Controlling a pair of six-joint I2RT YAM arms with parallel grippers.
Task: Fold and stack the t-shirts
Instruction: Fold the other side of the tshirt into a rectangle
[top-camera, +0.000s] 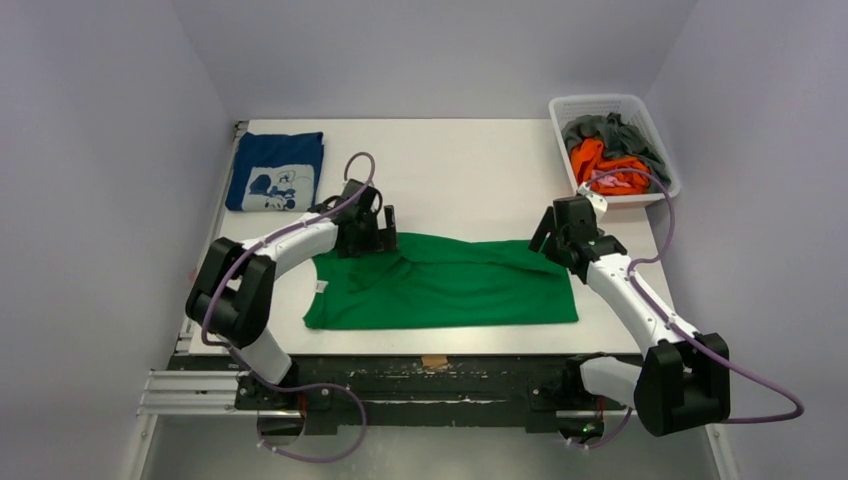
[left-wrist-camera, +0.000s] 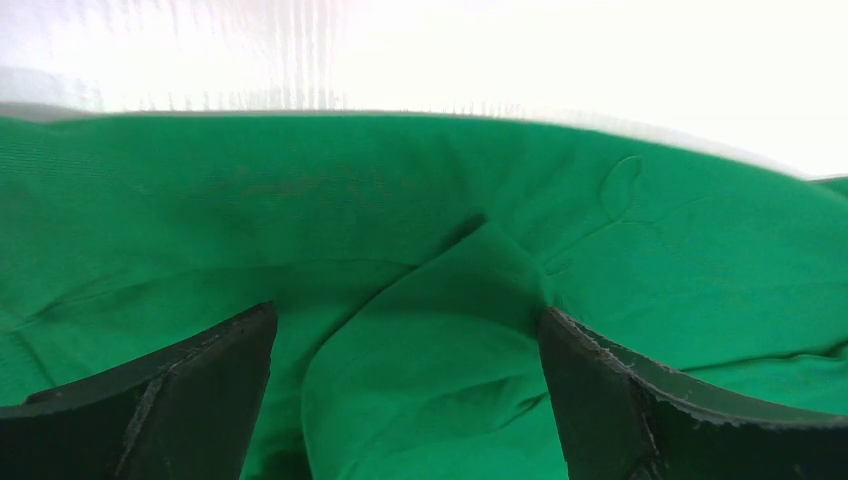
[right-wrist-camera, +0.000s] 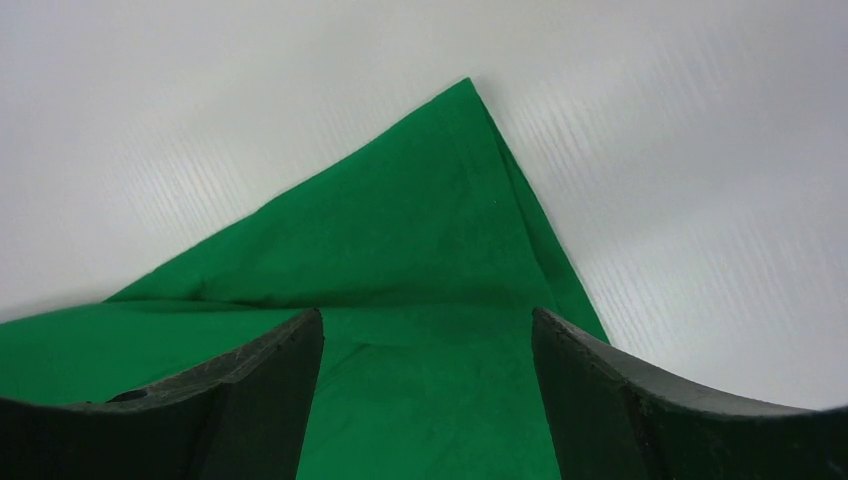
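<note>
On the top view: green t-shirt (top-camera: 445, 285) lies spread at the near middle of the table (top-camera: 460, 170), long side left to right, with a fold line along its far half. The navy t-shirt (top-camera: 275, 170) with the white print sits folded at the far left, well apart. An orange t-shirt (top-camera: 605, 165) and a grey t-shirt (top-camera: 610, 130) are bunched in the white basket (top-camera: 563, 108) at the far right, not folded. The left gripper (top-camera: 385, 238) is over the green shirt's far-left edge, and the right gripper (top-camera: 548, 238) is at its far-right corner

Left wrist view: left gripper jaws are spread, fingers (left-wrist-camera: 200, 390) low over the green cloth. A raised ridge of fabric sits between them, not pinched, with wrinkles on both sides

Right wrist view: right gripper jaws are spread too, fingers (right-wrist-camera: 250, 390) either side of the shirt's pointed corner, bare table beyond. Nothing is gripped; can't tell if the tips touch cloth

My read: mid-fold on the green one, right arm set to take the far edge, left still moving over the cloth

Risks:
- left closes on the ridge only and takes one layer, so the fold underneath slides open
- right is near the corner tip, a thin bite, so cloth may slip out on the lift
- one side grabs and the other misses, so the shirt drags skewed and the fold comes out crooked
- uneven lift pulls the wrinkles into the fold, and it stacks lumpy on the navy one
</note>
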